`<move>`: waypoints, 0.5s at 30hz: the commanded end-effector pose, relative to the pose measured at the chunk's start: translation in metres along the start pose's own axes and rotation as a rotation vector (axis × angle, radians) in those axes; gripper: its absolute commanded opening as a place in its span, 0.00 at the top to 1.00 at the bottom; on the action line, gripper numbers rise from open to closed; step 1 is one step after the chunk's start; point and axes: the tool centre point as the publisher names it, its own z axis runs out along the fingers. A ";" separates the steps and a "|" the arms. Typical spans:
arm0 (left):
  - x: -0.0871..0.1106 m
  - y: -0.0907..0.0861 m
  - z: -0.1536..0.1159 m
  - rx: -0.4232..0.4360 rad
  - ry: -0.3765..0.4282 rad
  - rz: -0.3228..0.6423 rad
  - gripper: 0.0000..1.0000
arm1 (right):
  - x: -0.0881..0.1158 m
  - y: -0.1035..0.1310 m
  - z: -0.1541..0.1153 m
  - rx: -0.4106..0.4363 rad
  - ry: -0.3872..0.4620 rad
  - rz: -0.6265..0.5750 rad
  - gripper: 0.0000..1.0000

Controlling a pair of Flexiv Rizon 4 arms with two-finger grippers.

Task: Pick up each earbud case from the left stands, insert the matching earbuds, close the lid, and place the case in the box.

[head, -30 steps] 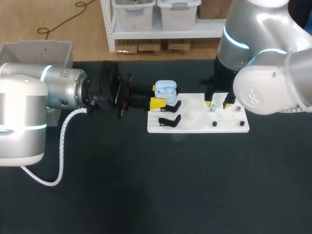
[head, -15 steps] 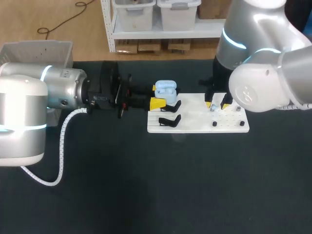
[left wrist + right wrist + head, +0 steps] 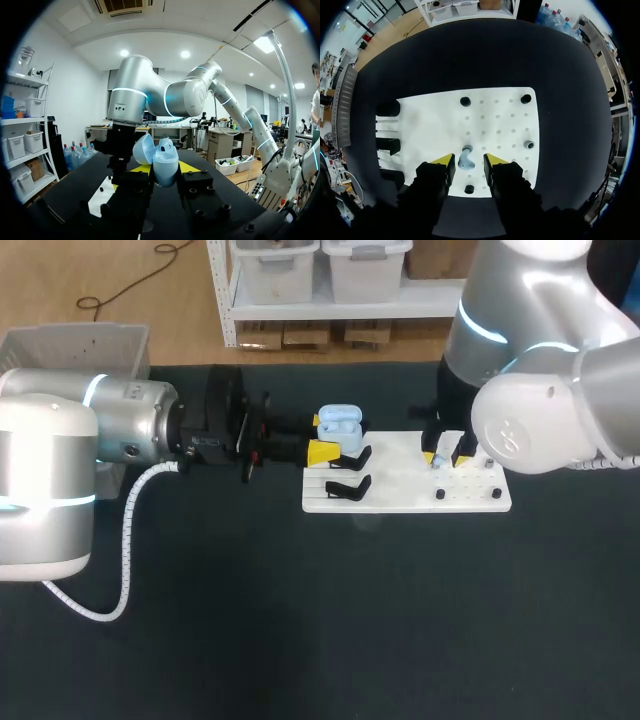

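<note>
Open gaps flank the earbud [image 3: 466, 160]; black peg [image 3: 469, 189] stands near

My left arm [image 3: 60, 470] and right arm [image 3: 545, 400] are silver-grey with cyan light rings [image 3: 487, 330]; the left one has a white coiled cable [image 3: 128, 540]. Their fingers [image 3: 432, 181] are black with yellow tips.

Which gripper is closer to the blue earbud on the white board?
Right. The right gripper straddles the earbud; the left gripper holds the earbud case above the left end of the board.

I see a dark table [image 3: 300, 620] with one white pegboard [image 3: 395, 475] lying flat on it, just right of the middle.
</note>
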 end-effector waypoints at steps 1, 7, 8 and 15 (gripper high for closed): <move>0.000 0.000 0.000 0.000 0.000 0.001 1.00 | 0.001 0.000 0.000 -0.002 -0.002 0.001 0.64; 0.000 0.000 0.000 0.000 0.000 0.001 1.00 | 0.001 0.001 0.000 -0.002 -0.005 -0.001 0.65; 0.000 0.000 0.000 0.000 0.000 0.001 1.00 | 0.001 0.001 -0.001 -0.001 -0.006 0.000 0.65; 0.000 0.000 0.000 0.000 0.000 0.001 1.00 | 0.000 0.001 0.000 0.006 -0.004 0.001 0.67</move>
